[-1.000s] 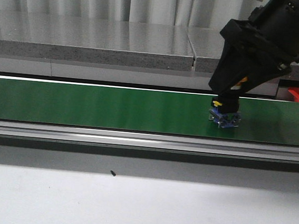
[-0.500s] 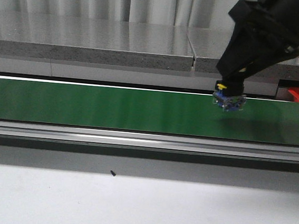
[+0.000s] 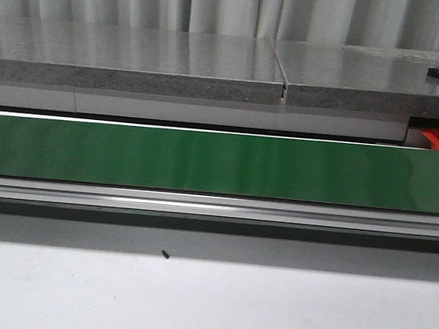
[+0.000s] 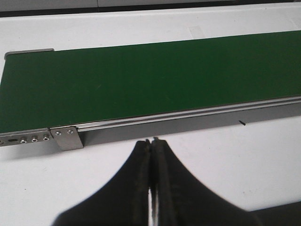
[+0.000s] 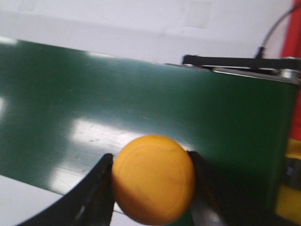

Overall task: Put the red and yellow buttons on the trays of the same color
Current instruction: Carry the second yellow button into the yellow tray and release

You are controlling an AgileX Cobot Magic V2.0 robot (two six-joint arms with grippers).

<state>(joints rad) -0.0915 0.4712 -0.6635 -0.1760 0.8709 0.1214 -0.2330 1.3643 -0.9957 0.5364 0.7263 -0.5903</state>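
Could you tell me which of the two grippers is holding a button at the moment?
The right gripper: a yellow button sits clamped between its fingers above the green belt. The left gripper is shut on nothing.

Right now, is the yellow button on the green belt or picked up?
Picked up: the yellow button sits pinched between the right fingers, above the green belt.

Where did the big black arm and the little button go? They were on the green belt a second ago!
The right arm lifted the button off the green belt and moved right, out of the front view. Its right gripper holds the yellow button above the belt. The left gripper is shut near the belt's edge. The belt and grey ledge look unchanged.
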